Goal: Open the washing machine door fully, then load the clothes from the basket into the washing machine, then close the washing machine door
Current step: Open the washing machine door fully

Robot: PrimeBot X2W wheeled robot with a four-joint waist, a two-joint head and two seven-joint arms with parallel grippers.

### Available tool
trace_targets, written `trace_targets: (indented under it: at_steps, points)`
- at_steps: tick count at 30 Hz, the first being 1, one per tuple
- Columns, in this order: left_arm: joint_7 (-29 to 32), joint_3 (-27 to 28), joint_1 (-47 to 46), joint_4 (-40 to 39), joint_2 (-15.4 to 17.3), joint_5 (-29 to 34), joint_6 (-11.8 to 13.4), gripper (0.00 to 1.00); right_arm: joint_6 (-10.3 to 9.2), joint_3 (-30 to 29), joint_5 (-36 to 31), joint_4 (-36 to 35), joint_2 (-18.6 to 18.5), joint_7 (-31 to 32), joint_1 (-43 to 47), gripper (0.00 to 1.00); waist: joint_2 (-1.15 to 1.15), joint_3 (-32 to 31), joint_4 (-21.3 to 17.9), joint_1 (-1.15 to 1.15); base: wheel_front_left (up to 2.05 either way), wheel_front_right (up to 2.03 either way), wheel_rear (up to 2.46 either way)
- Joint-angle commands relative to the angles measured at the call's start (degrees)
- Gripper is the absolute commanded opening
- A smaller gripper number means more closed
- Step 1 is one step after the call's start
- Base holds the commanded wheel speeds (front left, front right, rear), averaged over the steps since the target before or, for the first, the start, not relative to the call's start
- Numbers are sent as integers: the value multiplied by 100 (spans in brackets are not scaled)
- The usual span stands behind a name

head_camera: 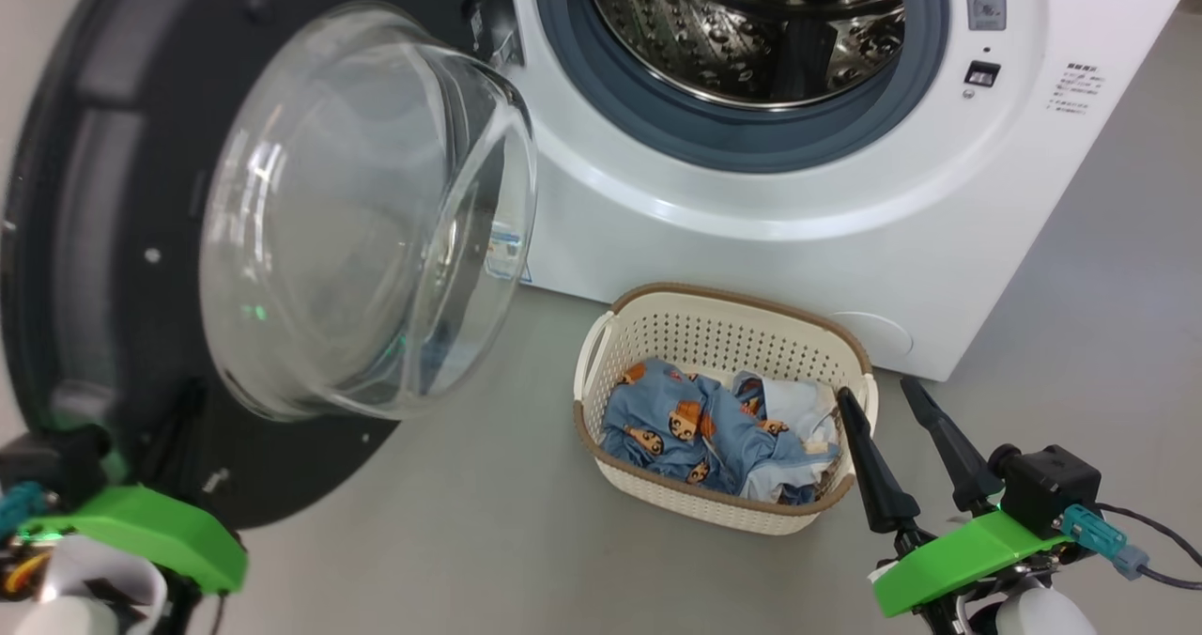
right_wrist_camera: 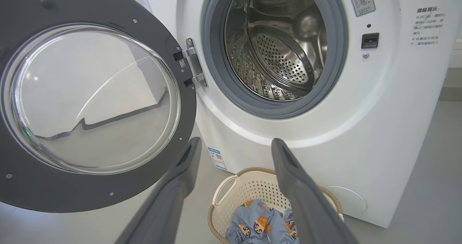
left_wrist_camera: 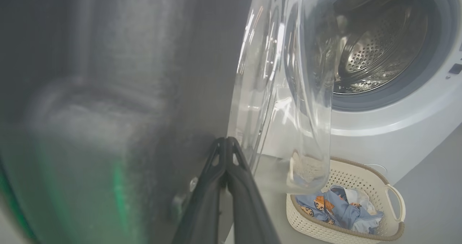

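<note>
The washing machine door stands swung open on the left, its glass porthole bulging toward the white washing machine. The steel drum looks empty. On the floor in front stands the basket with the bear-print blue clothes inside. My left gripper is shut, its tips against the door's dark inner face beside the glass; its green mount sits at the door's lower edge. My right gripper is open and empty at the basket's right rim, and in the right wrist view this gripper hovers above the basket.
Grey floor spreads between the door and the basket. A hinge joins the door to the machine's left side. A latch slot and printed labels sit on the right of the front panel. A cable trails from my right wrist.
</note>
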Motion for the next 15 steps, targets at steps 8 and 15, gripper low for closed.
trace_targets:
  at_steps: [8, 15]
  points:
    - [-254, 621, -874, 1021, 797, -67, -108, 0, 9, 87, -33, -121, 102, -69, -357, 100, 0, 249, 181, 0, 0, 0, 0]
    - [-656, 547, -1525, 2049, 986, -30, -506, 0, 9, 94, -48, -77, 143, -69, -532, 100, 0, 377, 244, 0, 0, 0, 0]
